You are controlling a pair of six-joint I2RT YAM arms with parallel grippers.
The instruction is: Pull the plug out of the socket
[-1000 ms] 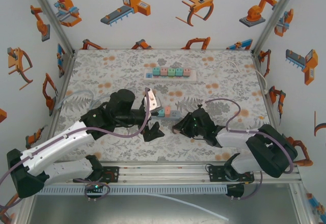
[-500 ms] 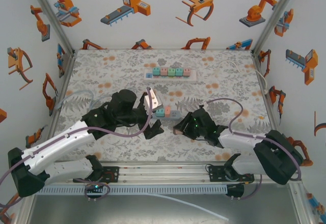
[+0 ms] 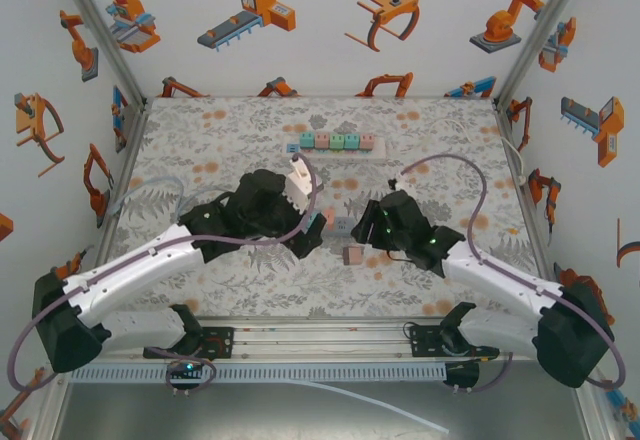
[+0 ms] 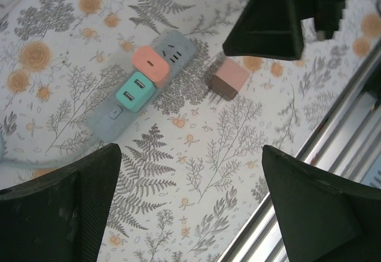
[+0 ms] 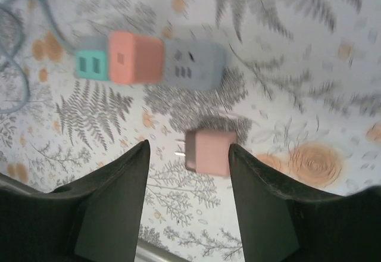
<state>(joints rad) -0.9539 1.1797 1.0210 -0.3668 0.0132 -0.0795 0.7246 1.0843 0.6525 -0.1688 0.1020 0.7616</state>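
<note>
**Pink plug (image 4: 229, 78) spotted off the strip**

So the pink plug is seen lying on its side on the floral table (image 3: 200, 130), around the middle. Its prongs are bared. It's parked just beside the grey power strip (image 4: 178, 50) on the near-edge side, not touching it. One socket is left bare, with a salmon plug (image 4: 152, 64) and a teal plug (image 4: 136, 92) seated next to it. The right gripper (image 5: 189, 155) is held up beside the loose plug, jaws apart, nothing gripped. The left gripper (image 4: 190, 155) is hung beside the strip, jaws spread wide too. A second strip (image 3: 292, 147) is laid toward the far edge.
</note>
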